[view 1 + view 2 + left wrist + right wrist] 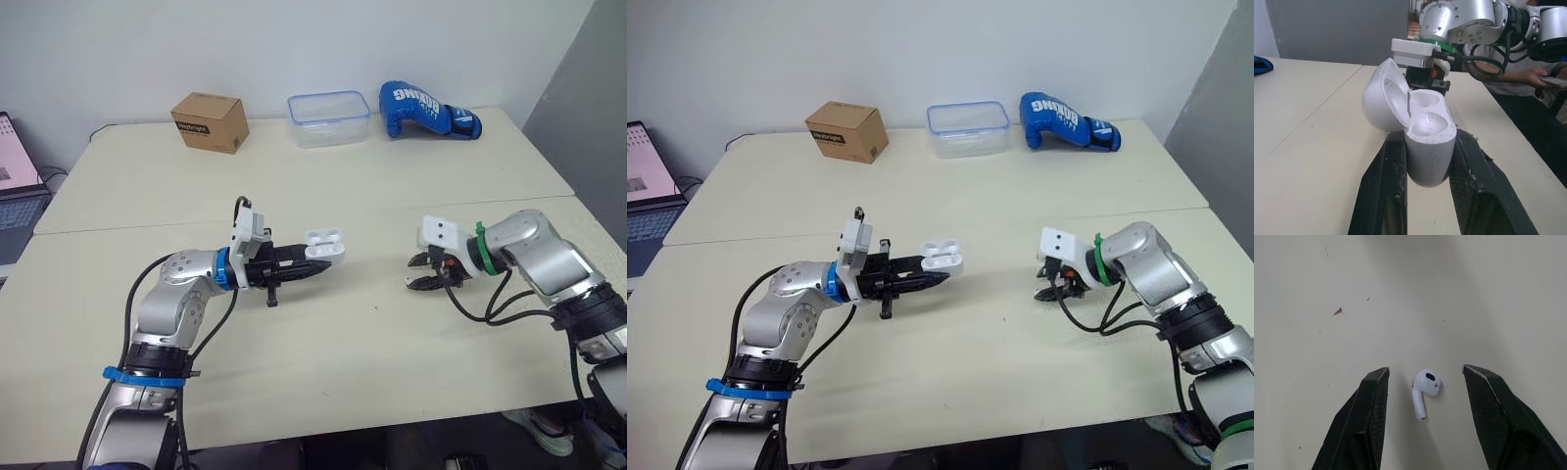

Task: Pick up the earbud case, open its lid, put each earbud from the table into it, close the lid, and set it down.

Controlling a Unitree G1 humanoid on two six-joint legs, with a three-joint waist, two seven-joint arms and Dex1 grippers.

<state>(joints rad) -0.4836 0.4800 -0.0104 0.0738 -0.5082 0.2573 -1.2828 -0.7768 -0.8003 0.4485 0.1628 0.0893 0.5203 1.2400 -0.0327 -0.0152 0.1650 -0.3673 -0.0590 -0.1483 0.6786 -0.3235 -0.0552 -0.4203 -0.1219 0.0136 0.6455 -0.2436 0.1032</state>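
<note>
While bare table (1400, 293) rings the earbud (1426, 384), the right claw (1425, 368) straddles it.

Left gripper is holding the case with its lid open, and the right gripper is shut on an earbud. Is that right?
Not the last part. The right gripper is open: the right wrist view shows the earbud lying on the table between its fingers, touching neither. The left gripper does hold the earbud case, lid open.
</note>
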